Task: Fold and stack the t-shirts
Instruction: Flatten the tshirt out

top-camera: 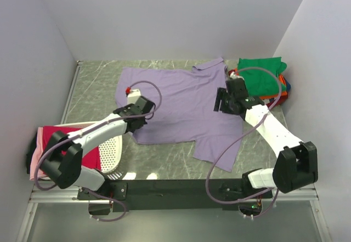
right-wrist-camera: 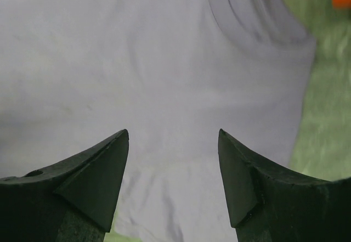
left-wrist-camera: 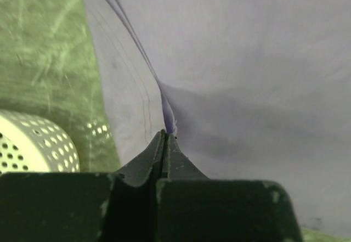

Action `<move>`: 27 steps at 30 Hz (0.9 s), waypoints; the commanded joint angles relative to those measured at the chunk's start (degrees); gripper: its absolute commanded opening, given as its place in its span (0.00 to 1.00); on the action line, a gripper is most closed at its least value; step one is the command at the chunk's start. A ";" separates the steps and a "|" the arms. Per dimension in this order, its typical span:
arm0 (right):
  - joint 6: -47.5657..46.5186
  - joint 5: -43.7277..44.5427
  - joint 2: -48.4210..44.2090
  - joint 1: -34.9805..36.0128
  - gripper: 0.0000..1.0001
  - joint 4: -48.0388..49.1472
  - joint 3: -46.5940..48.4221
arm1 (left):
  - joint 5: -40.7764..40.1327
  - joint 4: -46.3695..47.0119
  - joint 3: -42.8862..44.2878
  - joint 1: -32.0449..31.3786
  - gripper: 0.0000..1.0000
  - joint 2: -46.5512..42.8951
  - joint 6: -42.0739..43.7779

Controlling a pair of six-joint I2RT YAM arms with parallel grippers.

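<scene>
lavender t-shirt (top-camera: 181, 102) on green marbled tabletop (top-camera: 93, 94), pale walls (top-camera: 164, 17) around

I can read no text, label, brand, number or sign in any of my views.
</scene>
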 commanded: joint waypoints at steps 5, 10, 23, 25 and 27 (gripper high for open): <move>9.14 2.31 -12.69 1.82 0.72 -11.93 -8.72 | 4.80 6.60 -1.69 6.22 0.01 -5.40 2.36; 13.27 1.52 -14.81 5.25 0.70 -18.44 -12.33 | 5.59 7.56 -3.10 8.69 0.01 -7.86 2.18; 22.06 -13.16 -20.69 10.88 0.68 -20.65 -24.01 | 7.96 8.79 -3.89 10.45 0.00 -9.44 2.53; 24.26 -12.81 -21.74 11.59 0.67 -21.00 -26.38 | 8.66 8.97 -4.06 10.62 0.01 -9.88 2.45; 26.19 -12.46 -22.45 12.64 0.66 -21.35 -27.53 | 8.93 9.49 -4.41 10.71 0.01 -10.41 2.53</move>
